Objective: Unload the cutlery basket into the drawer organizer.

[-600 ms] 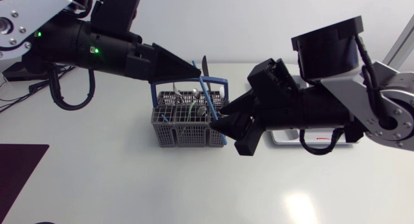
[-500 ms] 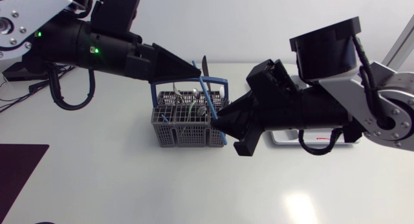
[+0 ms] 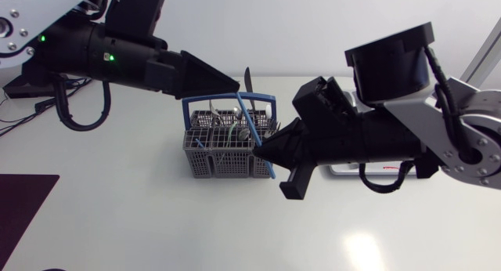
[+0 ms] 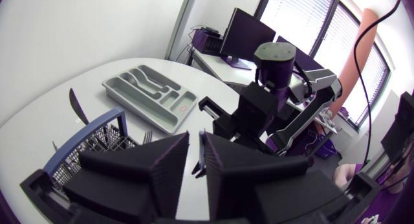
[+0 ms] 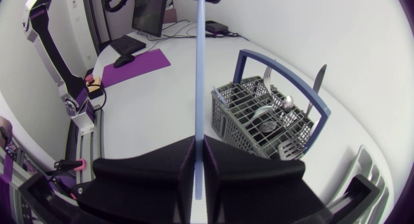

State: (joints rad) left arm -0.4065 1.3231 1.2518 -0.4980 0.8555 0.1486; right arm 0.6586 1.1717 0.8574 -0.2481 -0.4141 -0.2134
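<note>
Head view: cutlery basket (image 3: 200, 157) mid-desk, packed with forks, spoons, a knife. Left gripper (image 3: 237, 89) and right gripper (image 3: 257, 149) both have fingers clenched on one thin blue stick (image 5: 199, 88) above it. Drawer organizer (image 4: 155, 98) by the desk's right edge shows no cutlery, so barely started, I'd say.

The table (image 3: 156, 224) is lit brightly and evenly from above. A soft round patch of glare is seen on its white top, in front of the right arm (image 3: 407, 130). Only faint, diffuse shadows are cast beside the basket (image 3: 227, 153) and beneath both arms. A small green lamp glows on the left arm (image 3: 111, 58). In the right wrist view the blue stick (image 5: 199, 88) is washed pale. In both wrist views the table's edge is bent into a curve and the corners are darkened.
</note>
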